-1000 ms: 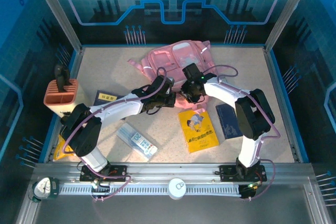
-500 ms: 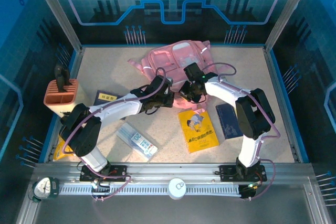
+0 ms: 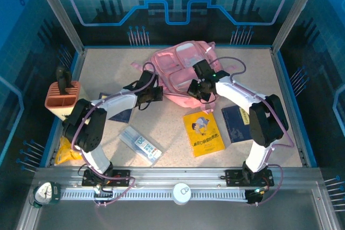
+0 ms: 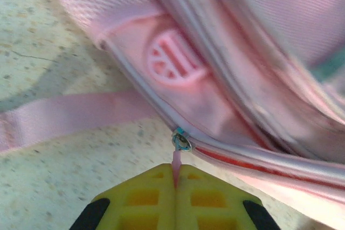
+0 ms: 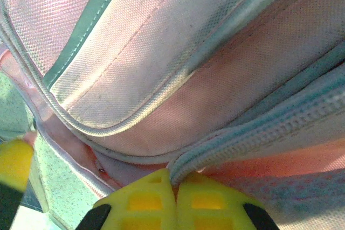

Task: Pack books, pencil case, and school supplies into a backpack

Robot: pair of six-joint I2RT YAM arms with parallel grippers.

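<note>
1. Hardest to read first: in the top view my left gripper (image 3: 158, 94) and right gripper (image 3: 198, 91) both end against the near edge of the pink backpack (image 3: 180, 68). The fingertips blend into its fabric there.
2. From my left wrist, the backpack's right part is smeared with blur. What is sharp is the pink zipper pull (image 4: 176, 160) – my yellow fingers (image 4: 145, 200) are pressed together on it, with the metal slider (image 4: 181, 141) just beyond them on the backpack's lower seam.
3. A pink strap (image 4: 64, 119) leaves the backpack and is cut off at the frame's left edge, lying flat on the speckled table (image 4: 48, 187).
4. From my right wrist, the fingers are clamped tight on the backpack's zip edge. I cannot tell whether a pull tab sits between them. A yellow blur at the left border is too cropped to name.
5. The labelled navy book (image 3: 109, 101) lies left of the backpack, largely covered by my left arm.
6. The yellow book (image 3: 203, 133) lies just in front of the backpack, with the other navy book (image 3: 234, 124) beside it.
7. The pencil case (image 3: 140, 145) lies well apart from the backpack – front-left of it.
</note>
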